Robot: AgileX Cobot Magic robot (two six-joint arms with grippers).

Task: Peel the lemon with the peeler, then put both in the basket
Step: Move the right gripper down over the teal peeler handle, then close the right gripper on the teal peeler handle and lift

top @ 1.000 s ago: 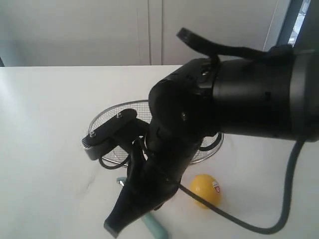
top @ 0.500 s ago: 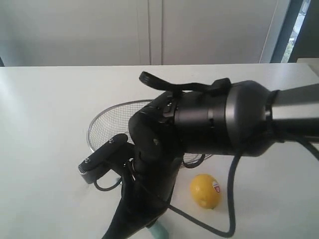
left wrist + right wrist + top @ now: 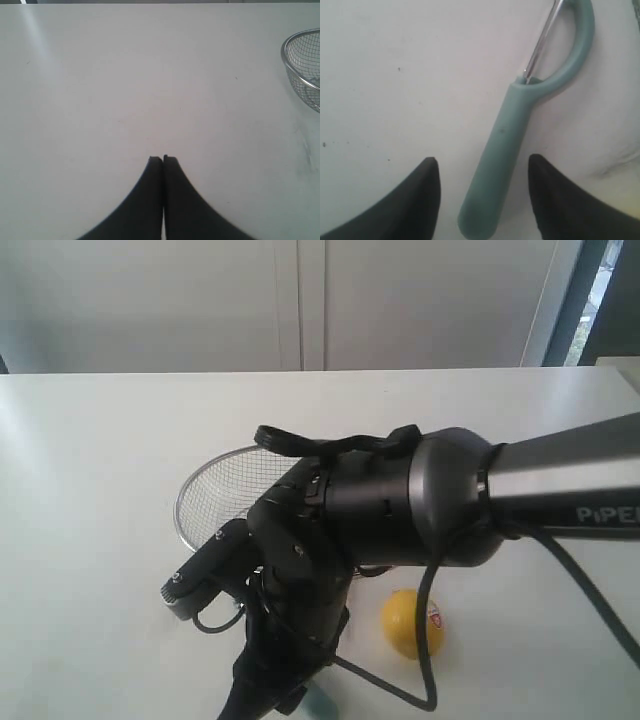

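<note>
Teal plastic lies nearest: the peeler point(image 3: 520, 110) rests flat on the white desk point(image 3: 395, 60). Its handle end sits between the two dark fingers of the right tool point(image 3: 484, 161), and its curved head and metal blade point away. That tool stands half open, one finger on either side of the handle with desk showing in both gaps, so it has hold of nothing. In the exterior view the right arm point(image 3: 400, 510) hides nearly all of this, and only a sliver of teal shows beneath it.

Just beyond, the lemon point(image 3: 412, 622) sits on the desk with its sticker facing out, and its skin looks whole. Farther back stands the wire basket point(image 3: 195, 490), partly hidden behind the arm. The left tool point(image 3: 163, 159) hangs pressed shut on nothing over bare desk, with the basket's rim in sight nearby.

The step in hand looks like picking up the peeler, and peeling is not yet begun. The next move calls for the right tool to close squarely on the handle, which is slim and smooth and could twist if caught off centre.
</note>
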